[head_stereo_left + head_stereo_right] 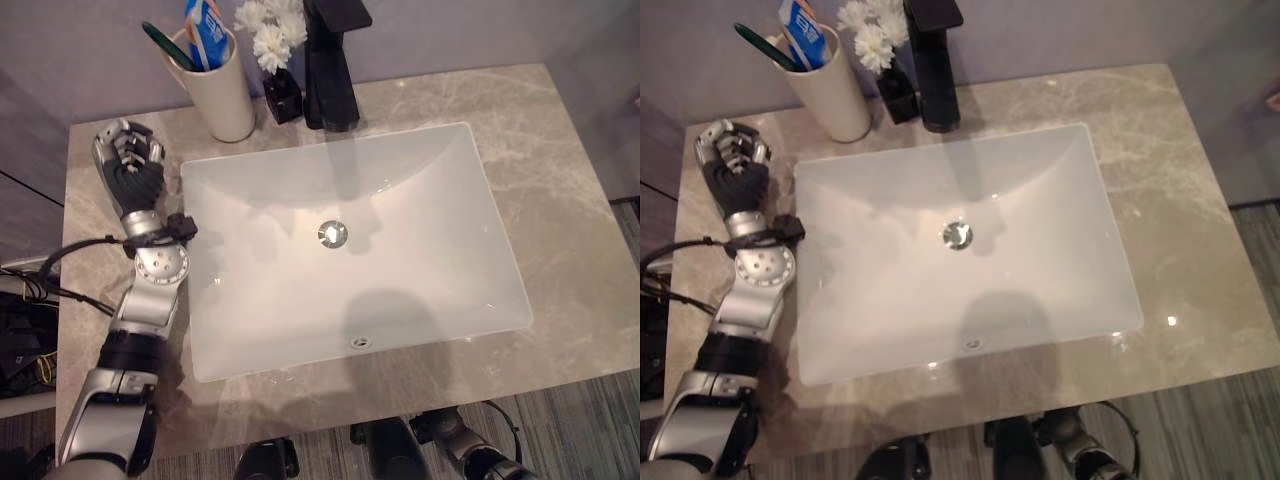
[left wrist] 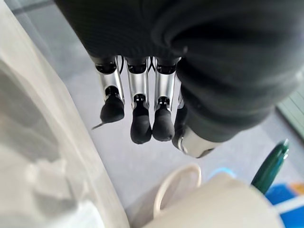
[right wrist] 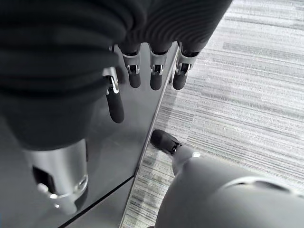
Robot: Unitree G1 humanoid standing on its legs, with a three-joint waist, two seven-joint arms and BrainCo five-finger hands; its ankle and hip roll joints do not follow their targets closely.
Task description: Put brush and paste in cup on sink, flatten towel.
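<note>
a cream cup [image 1: 225, 95] stands upright on the grey marbled desk [image 1: 560, 200], at the far left corner of the white sink [image 1: 350, 240], just beside its rim. a dark green brush [image 1: 160, 45] stands in the cup, leaning out to the left over its lip. a blue and white paste [image 1: 207, 30] tube stands in the cup beside the brush, sticking up above the rim. from the left wrist view the cup's handle [image 2: 175, 187] shows as a pale loop on its side.
</note>
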